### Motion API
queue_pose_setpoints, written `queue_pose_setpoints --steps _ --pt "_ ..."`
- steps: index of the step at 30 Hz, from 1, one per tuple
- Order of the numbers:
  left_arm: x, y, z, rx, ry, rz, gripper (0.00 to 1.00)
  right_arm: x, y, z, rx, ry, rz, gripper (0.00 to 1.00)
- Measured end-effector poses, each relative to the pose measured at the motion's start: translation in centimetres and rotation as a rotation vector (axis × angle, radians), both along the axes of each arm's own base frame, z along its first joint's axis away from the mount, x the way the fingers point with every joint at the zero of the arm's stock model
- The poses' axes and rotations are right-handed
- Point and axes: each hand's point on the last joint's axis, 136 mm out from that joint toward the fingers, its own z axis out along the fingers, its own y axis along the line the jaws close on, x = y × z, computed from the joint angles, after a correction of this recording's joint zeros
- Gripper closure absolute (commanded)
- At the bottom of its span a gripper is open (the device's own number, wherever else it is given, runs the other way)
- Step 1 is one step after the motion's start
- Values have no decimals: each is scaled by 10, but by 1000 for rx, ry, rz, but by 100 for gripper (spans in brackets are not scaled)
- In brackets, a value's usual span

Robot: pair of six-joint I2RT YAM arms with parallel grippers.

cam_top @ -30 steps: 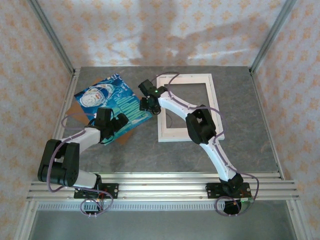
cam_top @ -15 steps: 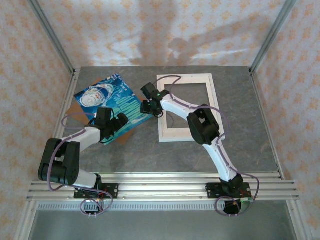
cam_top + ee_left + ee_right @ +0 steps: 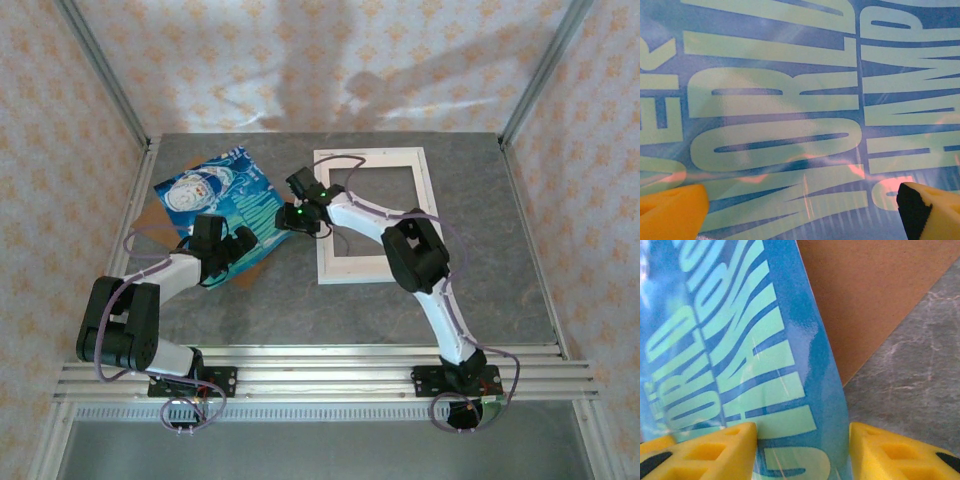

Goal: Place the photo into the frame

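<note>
Top external view has the photo (image 3: 222, 195) lying skewed on a brown backing board (image 3: 256, 266), not in the frame (image 3: 372, 153) yet. Its near corner sits right at the tips of the right hand (image 3: 292, 220), and the left hand (image 3: 238, 246) is parked over its lower edge.

Right wrist view is the useful one. The photo (image 3: 740, 340) runs out ahead of that hand and its glossy edge passes between the two yellow jaws. The jaws stand apart with a clear gap, so they straddle the edge rather than pinching it. The backing board (image 3: 880, 300) shows just past that edge, then bare surface (image 3: 920, 390). My guess is it's lined up there because the edge hangs off the board a bit, which gives something to get under.

Left wrist view is just the photo (image 3: 790, 100) close under the hand, big pale lettering, jaws spread wide at either side and holding nothing. Probably there to keep the sheet from sliding, though I can't tell if it actually touches.

The frame lies flat just behind the right hand, under that arm's forearm, opening empty. Short trip once the print is gripped. The main risk I see is creasing it.
</note>
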Motion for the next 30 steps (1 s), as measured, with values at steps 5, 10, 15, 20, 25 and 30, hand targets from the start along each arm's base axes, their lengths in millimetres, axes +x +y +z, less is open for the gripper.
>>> queue_pose_setpoints --steps 5,10,15,20,25,30 --pt "0 -1 0 4 4 -11 0 2 4 11 156 16 -2 49" --pt "0 -1 0 4 6 -12 0 9 8 14 314 38 -8 49" --pt "-1 -2 -1 2 7 -21 0 18 17 36 474 23 5 45" --pt "0 -3 -1 0 8 -24 0 23 28 62 584 -19 44 37" --pt "-1 -3 -1 3 8 -31 0 26 32 62 610 -15 46 52" --pt "-1 -3 -1 8 10 -40 0 32 25 43 507 20 -9 66"
